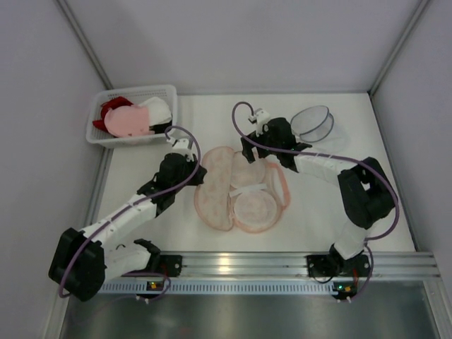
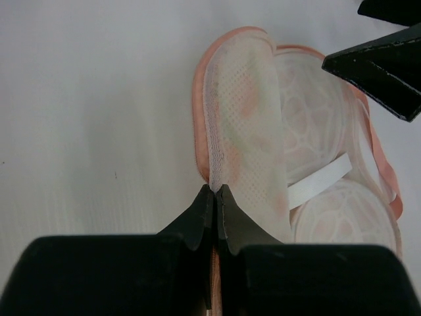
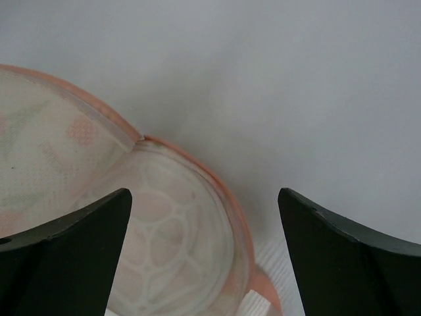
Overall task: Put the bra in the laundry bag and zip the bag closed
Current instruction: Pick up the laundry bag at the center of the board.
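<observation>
Laundry bag (image 1: 236, 191) lies unzipped on white table (image 1: 353, 205), flap rim pinched by left gripper (image 2: 215, 194) at its 10 o'clock; right gripper (image 3: 202, 192) spread at 12 o'clock; bra (image 1: 131, 120) in corner basket (image 1: 169, 92)

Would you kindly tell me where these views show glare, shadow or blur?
Top external: even light, with glare on the silver metal rail. Left wrist: mesh of the round peach-orange floral laundry bag sharp, left hand soft-edged. Right wrist: soft grey shadow beside the bag, right hand dark.
</observation>
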Available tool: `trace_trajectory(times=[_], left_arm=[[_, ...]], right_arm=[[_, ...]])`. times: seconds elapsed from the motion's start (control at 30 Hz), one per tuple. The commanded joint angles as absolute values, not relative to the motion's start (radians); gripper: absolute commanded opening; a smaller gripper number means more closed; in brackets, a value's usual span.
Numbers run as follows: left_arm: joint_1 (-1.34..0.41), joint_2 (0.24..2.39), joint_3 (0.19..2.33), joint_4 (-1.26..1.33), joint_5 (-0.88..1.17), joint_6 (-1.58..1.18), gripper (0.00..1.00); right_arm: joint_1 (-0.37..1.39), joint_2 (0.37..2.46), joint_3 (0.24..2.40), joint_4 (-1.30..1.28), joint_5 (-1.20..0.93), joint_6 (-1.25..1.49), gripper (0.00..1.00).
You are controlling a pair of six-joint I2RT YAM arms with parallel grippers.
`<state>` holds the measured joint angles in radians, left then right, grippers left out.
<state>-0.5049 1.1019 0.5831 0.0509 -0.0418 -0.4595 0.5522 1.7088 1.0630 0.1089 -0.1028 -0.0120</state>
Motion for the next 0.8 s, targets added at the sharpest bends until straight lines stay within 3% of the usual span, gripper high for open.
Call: trace_trajectory(times=[0.0, 0.23, 0.57, 0.77], left_arm=[[-0.505, 1.08, 0.581, 0.074, -0.005, -0.434, 0.0], [-0.505, 1.063, 0.69, 0.052, 0.101, -0.443, 0.0], [-0.503, 1.068, 0.727, 0.044, 0.064, -0.391, 0.0], [-0.503, 1.092, 0.726, 0.077, 0.144, -0.354, 0.0]], right_arm=[[0.54, 1.767, 1.137, 0.193, -0.256, -0.12, 0.95], [0.489, 1.83, 1.19, 0.155, -0.475, -0.118, 0.9], [0.477, 1.899, 1.204, 0.075, -0.446, -0.147, 0.83], [0.472, 1.939, 1.206, 0.066, -0.423, -0.141, 0.83]])
